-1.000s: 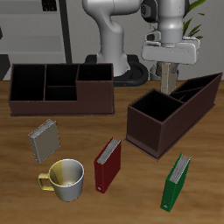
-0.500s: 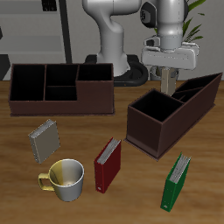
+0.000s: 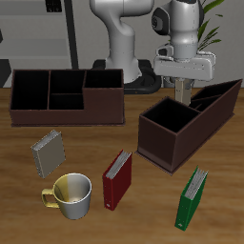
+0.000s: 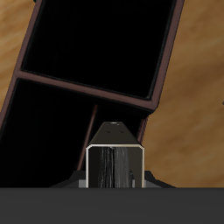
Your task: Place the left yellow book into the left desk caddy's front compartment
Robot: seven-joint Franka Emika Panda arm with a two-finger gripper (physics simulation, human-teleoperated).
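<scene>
Two look-alike yellow books are in the exterior view. The one lying near the metal mug (image 3: 69,193) is the other yellow book (image 3: 48,152), and it is not the target. The red book (image 3: 117,178) stands well apart from the work.

Farther along, the gripper (image 3: 183,80) is clamped on the right yellow book (image 3: 183,95), which hangs upright above the right desk caddy. In the wrist view the book (image 4: 114,164) shows end-on, close to the divider.

I judge the main danger is here. The book is near the border between the square section and the front compartment (image 3: 217,99), so a straight descent may strike the divider or a sloping wall. An early release may drop it into the wrong section or leave it leaning on the rim.

The green book (image 3: 193,197) poses no risk.
</scene>
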